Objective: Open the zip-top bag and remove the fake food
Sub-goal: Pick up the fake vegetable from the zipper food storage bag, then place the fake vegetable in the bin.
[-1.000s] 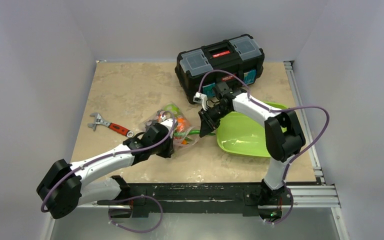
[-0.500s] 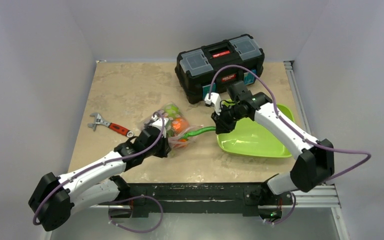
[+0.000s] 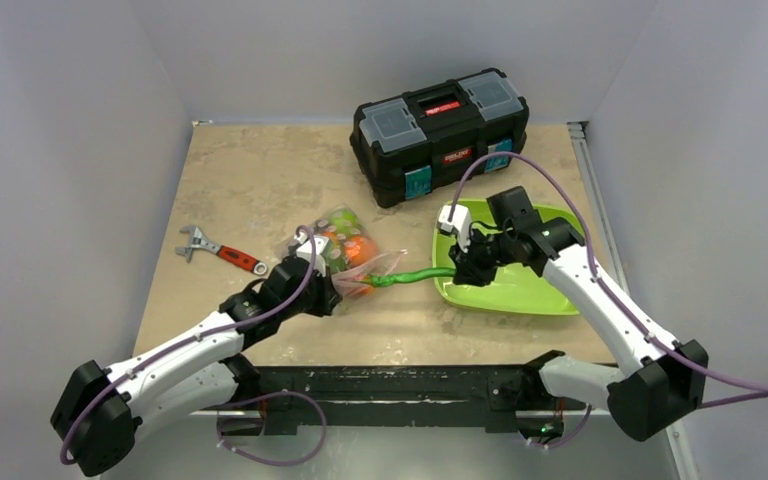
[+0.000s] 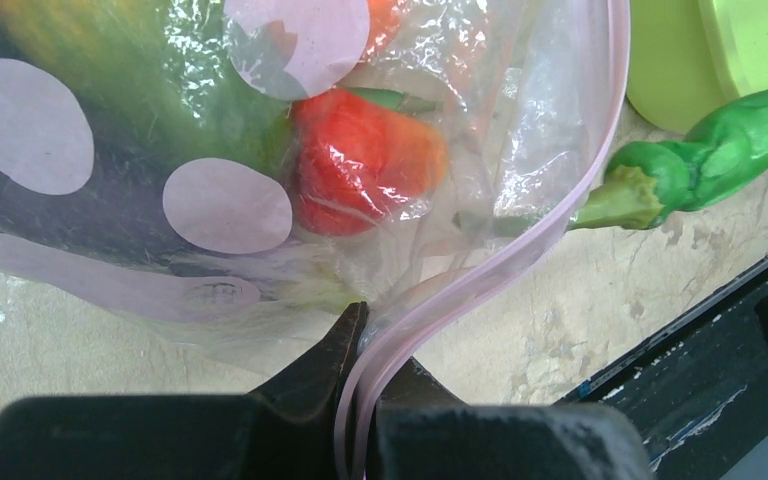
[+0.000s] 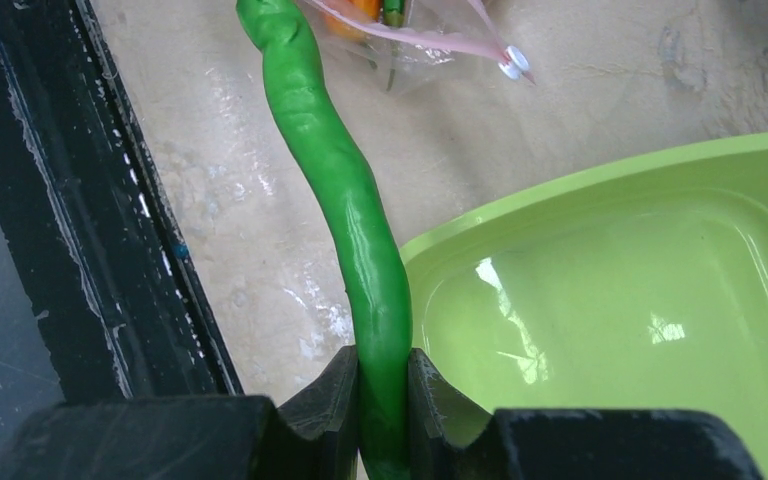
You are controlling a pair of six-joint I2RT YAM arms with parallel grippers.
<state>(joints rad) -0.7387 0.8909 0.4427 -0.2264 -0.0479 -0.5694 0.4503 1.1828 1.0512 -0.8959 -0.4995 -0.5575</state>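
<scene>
The clear zip-top bag [image 3: 345, 250] lies mid-table with fake food inside; the left wrist view shows a red pepper [image 4: 360, 160] and its pink zip strip [image 4: 520, 250]. My left gripper [image 3: 328, 295] is shut on the bag's zip edge [image 4: 365, 400] at its near corner. My right gripper [image 3: 468, 268] is shut on one end of a long green pepper [image 3: 415, 275], held over the near-left rim of the green tray [image 3: 520, 290]. The green pepper stretches from the jaws toward the bag mouth, its far end still inside it [image 4: 700, 170].
A black toolbox [image 3: 440, 120] stands at the back behind the tray. A red-handled wrench [image 3: 218, 252] lies at the left of the table. The black frame rail [image 3: 410, 380] runs along the near edge.
My right gripper has moved right and nearer, pulling the green pepper out of the bag toward the tray. My left gripper has stayed shut on the bag's edge.
</scene>
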